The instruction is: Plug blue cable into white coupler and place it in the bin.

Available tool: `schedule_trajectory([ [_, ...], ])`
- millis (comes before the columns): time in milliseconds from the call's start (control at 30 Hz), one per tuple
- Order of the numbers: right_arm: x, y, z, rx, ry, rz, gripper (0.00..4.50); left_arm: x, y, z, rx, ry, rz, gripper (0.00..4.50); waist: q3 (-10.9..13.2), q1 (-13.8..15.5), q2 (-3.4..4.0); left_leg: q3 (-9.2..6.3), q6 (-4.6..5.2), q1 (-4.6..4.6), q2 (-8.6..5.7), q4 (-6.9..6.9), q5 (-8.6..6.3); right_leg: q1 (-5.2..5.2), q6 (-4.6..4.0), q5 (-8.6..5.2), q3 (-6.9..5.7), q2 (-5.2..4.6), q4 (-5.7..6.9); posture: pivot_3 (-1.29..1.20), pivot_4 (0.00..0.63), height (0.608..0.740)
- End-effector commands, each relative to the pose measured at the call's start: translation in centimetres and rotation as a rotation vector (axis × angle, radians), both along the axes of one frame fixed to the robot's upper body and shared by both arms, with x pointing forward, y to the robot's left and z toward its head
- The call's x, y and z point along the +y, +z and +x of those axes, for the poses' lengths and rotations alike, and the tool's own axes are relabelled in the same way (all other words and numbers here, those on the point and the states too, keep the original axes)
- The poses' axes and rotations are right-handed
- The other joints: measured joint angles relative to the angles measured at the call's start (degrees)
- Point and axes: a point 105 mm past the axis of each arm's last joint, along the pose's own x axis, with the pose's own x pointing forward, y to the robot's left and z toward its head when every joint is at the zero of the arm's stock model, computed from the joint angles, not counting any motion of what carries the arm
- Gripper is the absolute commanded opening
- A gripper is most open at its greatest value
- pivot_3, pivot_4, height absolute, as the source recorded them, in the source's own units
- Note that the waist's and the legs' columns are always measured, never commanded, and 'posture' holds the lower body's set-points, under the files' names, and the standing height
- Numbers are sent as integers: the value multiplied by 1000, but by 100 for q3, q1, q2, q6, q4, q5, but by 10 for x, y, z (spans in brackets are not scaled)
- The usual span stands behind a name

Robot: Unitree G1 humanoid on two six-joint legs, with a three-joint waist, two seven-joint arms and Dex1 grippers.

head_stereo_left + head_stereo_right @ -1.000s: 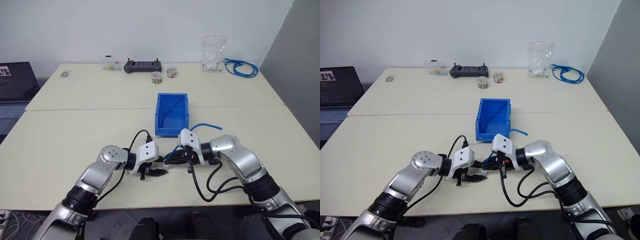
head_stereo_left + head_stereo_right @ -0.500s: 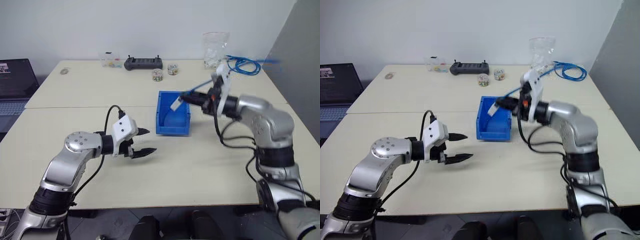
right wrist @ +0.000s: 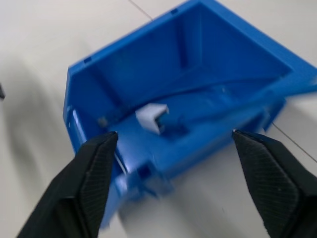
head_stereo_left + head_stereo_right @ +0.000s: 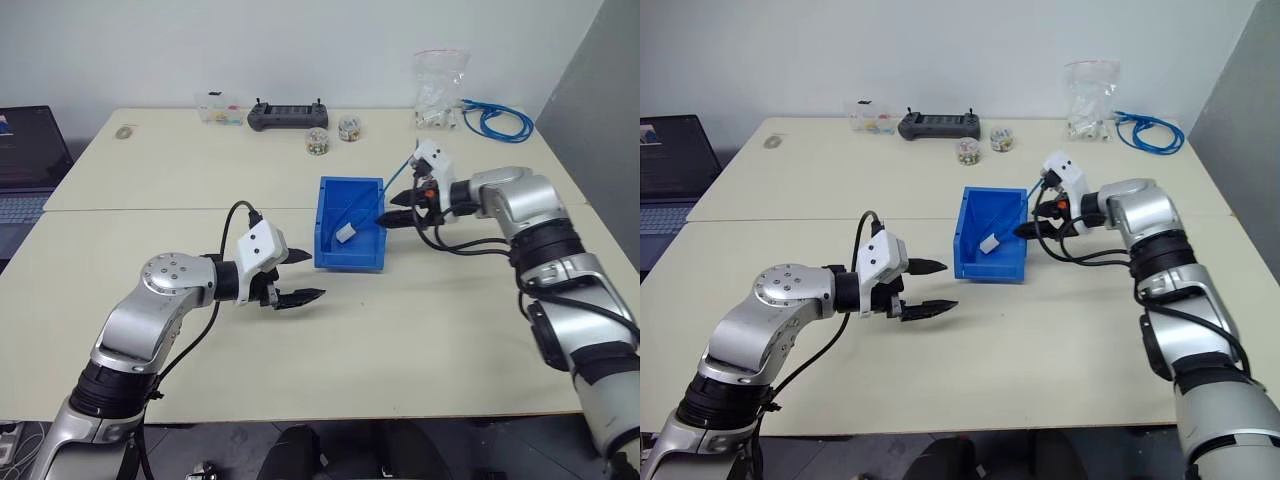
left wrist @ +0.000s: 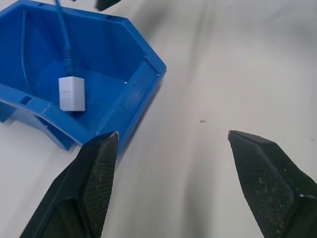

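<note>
Bin point(image 4: 352, 258): a bright blue plastic bin stood near the middle of the table point(image 4: 450, 330), its lowered lip facing the robot.
White coupler point(image 4: 345, 235): it lay inside the bin, against the blue floor, with the cable's end meeting it.
Blue cable point(image 5: 63, 29): thin and light blue, it ran down into the bin to the white coupler; the rest rose over the bin's right rim toward the right tool.
Right tool point(image 4: 392, 208): it hovered just beside the bin's right rim, fingers spread wide and gripping nothing; in the right wrist view both black fingers point(image 3: 94, 173) stood far apart with the bin between them.
Left tool point(image 4: 297, 277): it hung above the table to the left of the bin, near its front corner, fingers wide apart and empty.
Left wrist view: the two black fingers point(image 5: 94, 183) framed bare table, the bin's corner close to one of them.
Far edge of table: a black handheld controller point(image 4: 286, 114), two small jars of coloured bits point(image 4: 316, 141), a small clear box point(image 4: 217, 108), a clear bag of white parts point(image 4: 440, 90) and a coiled bundle of blue cable point(image 4: 497, 122).
Left side: an open laptop point(image 4: 25, 160) stood beyond the table's left edge.
</note>
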Motion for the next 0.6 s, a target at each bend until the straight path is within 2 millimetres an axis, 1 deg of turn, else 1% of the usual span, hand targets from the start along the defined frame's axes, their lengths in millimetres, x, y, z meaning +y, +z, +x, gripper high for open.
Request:
schedule_trajectory([
  [33,-20,13,-27,-91,150,-99,4468,8,12,9,-22,43,-47,3702,0,13,0,-2,1,1,0,-1,-1,1,1,0,-3,0,1,0,150,740],
  [100,-25,16,-42,-128,185,-91,4468,14,16,16,-41,90,-66,3702,0,14,0,-5,13,3,2,0,-7,2,2,0,-7,1,5,0,150,740],
  [167,-22,24,-52,-214,198,-41,4468,21,20,22,-65,136,-81,3702,1,-1,-1,-8,16,4,4,2,-9,3,5,2,-10,2,8,0,150,740],
  [233,-18,33,-60,-305,146,99,4468,29,27,23,-66,184,-117,3702,1,-37,-2,-5,16,8,8,4,-9,2,6,6,-4,5,16,0,150,740],
  [300,-19,31,-68,-325,101,161,4468,33,32,22,-70,206,-138,3702,2,-36,-4,3,16,17,17,8,-9,0,4,7,5,11,39,0,150,740],
  [400,-17,19,-79,-325,59,178,4468,37,31,19,-60,240,-125,3702,2,7,-4,-4,17,23,15,11,-8,0,4,7,0,11,60,0,150,740],
  [533,-13,13,-94,-303,35,204,4468,45,26,25,-55,299,-101,3702,3,22,-5,-8,20,28,9,22,-7,3,4,8,0,10,79,0,150,740],
  [600,-12,10,-99,-281,33,214,4468,46,19,25,-45,294,-66,3702,3,17,-5,-8,23,30,8,22,-4,4,3,8,1,10,79,0,150,740],
])
